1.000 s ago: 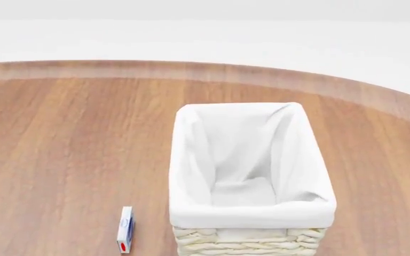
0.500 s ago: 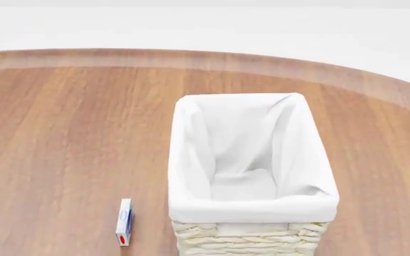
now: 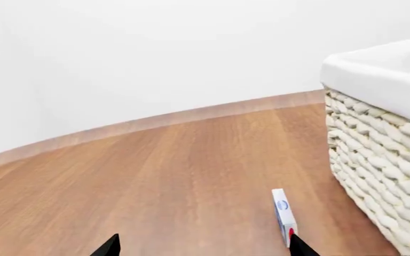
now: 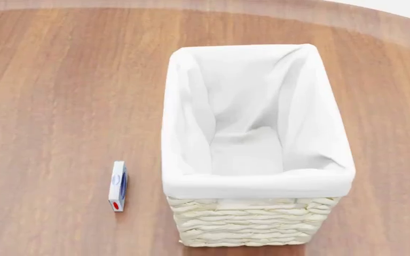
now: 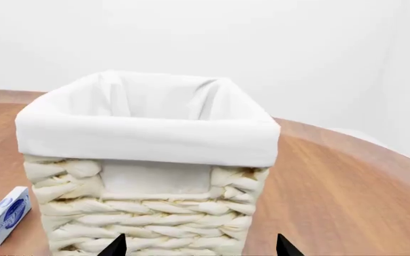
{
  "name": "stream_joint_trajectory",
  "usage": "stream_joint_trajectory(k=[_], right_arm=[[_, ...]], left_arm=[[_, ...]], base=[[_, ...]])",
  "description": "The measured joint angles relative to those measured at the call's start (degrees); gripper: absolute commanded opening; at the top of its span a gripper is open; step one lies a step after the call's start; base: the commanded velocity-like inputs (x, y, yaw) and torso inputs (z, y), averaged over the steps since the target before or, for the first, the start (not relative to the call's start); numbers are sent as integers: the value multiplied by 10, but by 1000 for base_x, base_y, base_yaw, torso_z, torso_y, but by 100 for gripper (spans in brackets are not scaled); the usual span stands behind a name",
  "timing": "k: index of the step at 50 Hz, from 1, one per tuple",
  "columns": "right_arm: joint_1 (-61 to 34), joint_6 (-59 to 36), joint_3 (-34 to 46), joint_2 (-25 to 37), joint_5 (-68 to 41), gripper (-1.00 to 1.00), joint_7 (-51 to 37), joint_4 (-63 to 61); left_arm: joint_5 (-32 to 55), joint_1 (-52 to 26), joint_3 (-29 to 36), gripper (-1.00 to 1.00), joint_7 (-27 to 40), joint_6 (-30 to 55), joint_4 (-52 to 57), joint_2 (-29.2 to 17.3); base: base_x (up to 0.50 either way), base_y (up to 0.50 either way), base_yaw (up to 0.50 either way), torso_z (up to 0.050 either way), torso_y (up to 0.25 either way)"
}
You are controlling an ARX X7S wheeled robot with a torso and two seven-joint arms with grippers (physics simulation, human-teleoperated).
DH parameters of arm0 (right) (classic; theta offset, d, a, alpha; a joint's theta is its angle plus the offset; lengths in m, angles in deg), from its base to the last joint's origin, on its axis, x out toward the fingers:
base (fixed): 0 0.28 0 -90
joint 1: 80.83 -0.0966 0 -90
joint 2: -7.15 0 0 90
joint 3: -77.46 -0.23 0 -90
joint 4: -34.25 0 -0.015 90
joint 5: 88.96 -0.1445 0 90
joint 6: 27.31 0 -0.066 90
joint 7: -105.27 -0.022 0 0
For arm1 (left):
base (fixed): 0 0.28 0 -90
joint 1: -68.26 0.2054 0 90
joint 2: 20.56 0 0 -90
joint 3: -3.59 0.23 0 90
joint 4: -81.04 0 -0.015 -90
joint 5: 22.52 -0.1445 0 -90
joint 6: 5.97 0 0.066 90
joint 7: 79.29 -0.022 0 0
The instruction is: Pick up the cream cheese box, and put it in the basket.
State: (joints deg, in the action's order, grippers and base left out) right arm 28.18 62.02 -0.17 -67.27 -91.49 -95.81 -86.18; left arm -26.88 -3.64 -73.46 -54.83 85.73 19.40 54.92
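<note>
The box [image 4: 118, 186] stands on a long thin edge on the wooden tabletop [image 4: 55, 96], near the basket [image 4: 251, 226] on its left and apart from it. Its long axis runs away from the robot, parallel to the basket's long side, with the red mark at the near end. The tabletop's far edge curves against a plain white room. Both grippers, left [image 3: 201, 249] and right [image 5: 200, 248], show only dark fingertips set wide apart, holding nothing.

Woven wicker basket [image 4: 247, 229] with matt white cloth lining stands on smooth, seemingly lightly glossy wooden table [image 4: 55, 96].
</note>
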Motion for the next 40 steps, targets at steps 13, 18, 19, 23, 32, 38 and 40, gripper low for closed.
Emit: stream_joint_trajectory(k=[13, 18, 19, 23, 32, 38, 40], right_arm=[[-1, -1, 2, 6, -4, 100, -6, -2], [-2, -2, 3, 8, -5, 100, -7, -3], [-2, -2, 3, 8, -6, 100, -8, -4], [-2, -2, 4, 10, -7, 100, -9, -4], [-2, 2, 4, 13, -14, 100, -11, 1], [-3, 5, 6, 14, -16, 100, -12, 4], [-3, 5, 7, 15, -17, 100, -12, 5]], left_arm=[[-4, -4, 5, 100, 8, 3, -3, -4], [4, -17, 7, 100, 1, 15, -5, -8], [7, -21, 7, 100, -4, 19, -6, -9], [24, -46, 10, 100, -23, 38, -13, -16], [73, -138, 16, 100, -87, 112, -60, -27], [105, -213, 22, 100, -134, 152, -118, -29], [109, -238, 27, 100, -146, 159, -145, -28]], base=[[0, 0, 0, 0, 0], [0, 0, 0, 0, 0], [0, 0, 0, 0, 0], [0, 0, 0, 0, 0], [0, 0, 0, 0, 0], [0, 0, 0, 0, 0], [0, 0, 0, 0, 0]])
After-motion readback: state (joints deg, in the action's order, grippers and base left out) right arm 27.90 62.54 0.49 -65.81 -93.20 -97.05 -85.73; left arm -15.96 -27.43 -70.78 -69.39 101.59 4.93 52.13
